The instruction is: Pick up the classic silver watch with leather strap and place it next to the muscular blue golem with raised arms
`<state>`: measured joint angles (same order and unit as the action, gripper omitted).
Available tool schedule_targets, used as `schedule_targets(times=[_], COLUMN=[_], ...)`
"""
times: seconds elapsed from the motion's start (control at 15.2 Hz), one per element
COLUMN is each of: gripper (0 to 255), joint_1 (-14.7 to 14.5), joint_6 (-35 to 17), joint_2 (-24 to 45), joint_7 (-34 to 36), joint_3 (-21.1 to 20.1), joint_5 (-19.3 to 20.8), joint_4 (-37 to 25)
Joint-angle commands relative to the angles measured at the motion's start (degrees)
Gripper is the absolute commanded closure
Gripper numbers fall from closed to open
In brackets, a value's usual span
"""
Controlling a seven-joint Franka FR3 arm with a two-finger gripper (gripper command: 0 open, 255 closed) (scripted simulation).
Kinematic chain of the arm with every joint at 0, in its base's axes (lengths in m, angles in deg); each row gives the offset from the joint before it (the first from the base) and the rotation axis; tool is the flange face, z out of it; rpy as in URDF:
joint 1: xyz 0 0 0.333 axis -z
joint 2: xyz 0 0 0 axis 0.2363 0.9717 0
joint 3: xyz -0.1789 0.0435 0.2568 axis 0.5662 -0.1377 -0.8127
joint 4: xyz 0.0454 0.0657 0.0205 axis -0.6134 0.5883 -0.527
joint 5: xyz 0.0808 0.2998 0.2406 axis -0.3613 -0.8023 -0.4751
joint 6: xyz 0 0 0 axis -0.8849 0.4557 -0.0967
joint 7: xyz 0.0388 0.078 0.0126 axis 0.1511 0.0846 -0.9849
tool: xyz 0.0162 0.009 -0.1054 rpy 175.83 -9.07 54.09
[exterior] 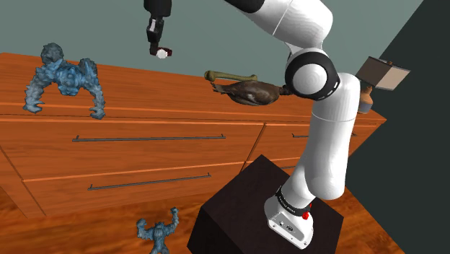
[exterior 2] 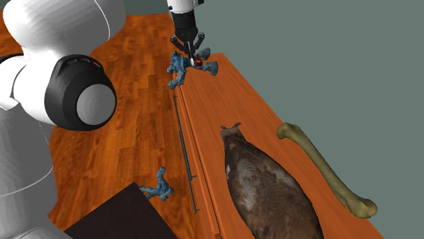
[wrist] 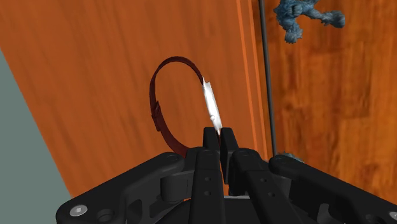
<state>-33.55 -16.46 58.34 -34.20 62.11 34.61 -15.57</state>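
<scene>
Over the wooden dresser [exterior: 180, 86], pinching the watch [wrist: 211, 105] by its thin edge in the gripper [wrist: 218, 133], probably risking a slip onto the dresser lol.

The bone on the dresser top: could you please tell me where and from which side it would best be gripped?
Probably mid-shaft, from straight above, with the fingers across its length. The bone lies flat on the dresser; its shaft is slim and even, its ends knobby. The brown bird lies alongside, apart from it. The gripper is shut on the watch now.
</scene>
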Motion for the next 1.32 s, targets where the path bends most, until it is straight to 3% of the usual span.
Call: schedule_targets(times=[0.0,1.25], gripper=[255,255], joint_1=[0.1,0.5], joint_6=[-2.4,-19.6], joint_2=[-1.4,-6.1], joint_7=[0.2,1.0], joint_3=[0.0,0.0], joint_5=[-0.1,-0.2], joint_4=[3.8,25.7])
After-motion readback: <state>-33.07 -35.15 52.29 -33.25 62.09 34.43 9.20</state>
